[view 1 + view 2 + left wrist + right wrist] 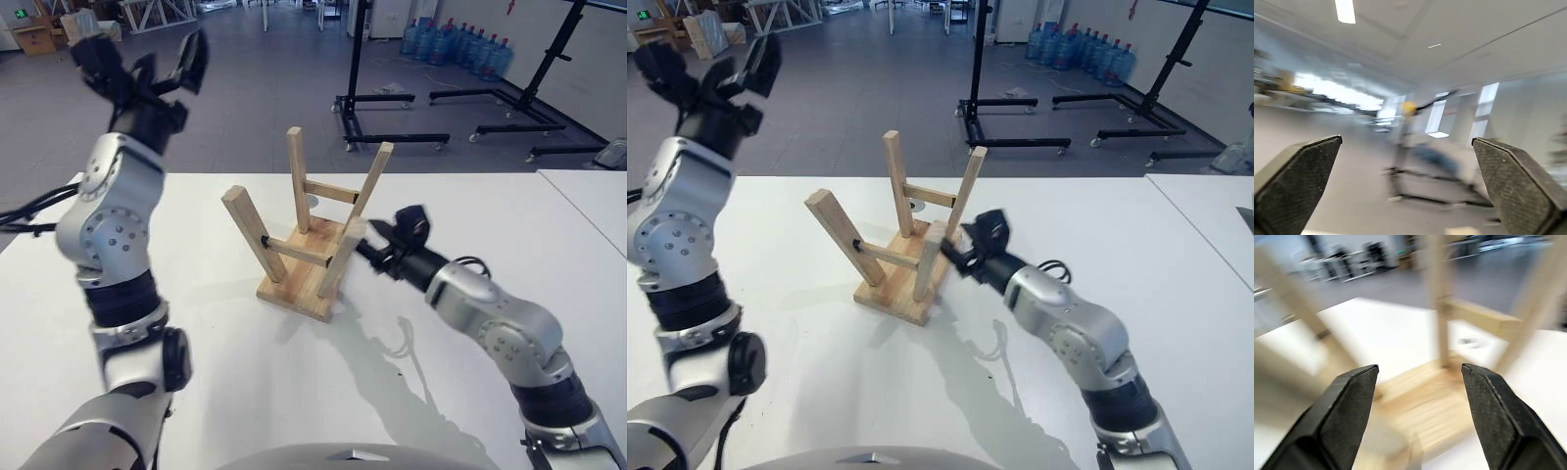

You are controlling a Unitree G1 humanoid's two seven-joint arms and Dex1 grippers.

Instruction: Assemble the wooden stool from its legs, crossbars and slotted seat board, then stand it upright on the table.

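We're resting the stool [302,257] seat-down on the surface [294,392] so our released right hand [377,243] can reach a leg [343,257]; left hand [147,67] is hovering open, clear.

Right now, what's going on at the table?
The wooden stool looks put together but lies upside down on the white table: its seat board is flat on the surface and its legs point up. The right gripper is open, close beside the leg nearest it, and grips nothing. The left gripper is open, raised high and well clear of the stool. The stool has not yet been stood upright.
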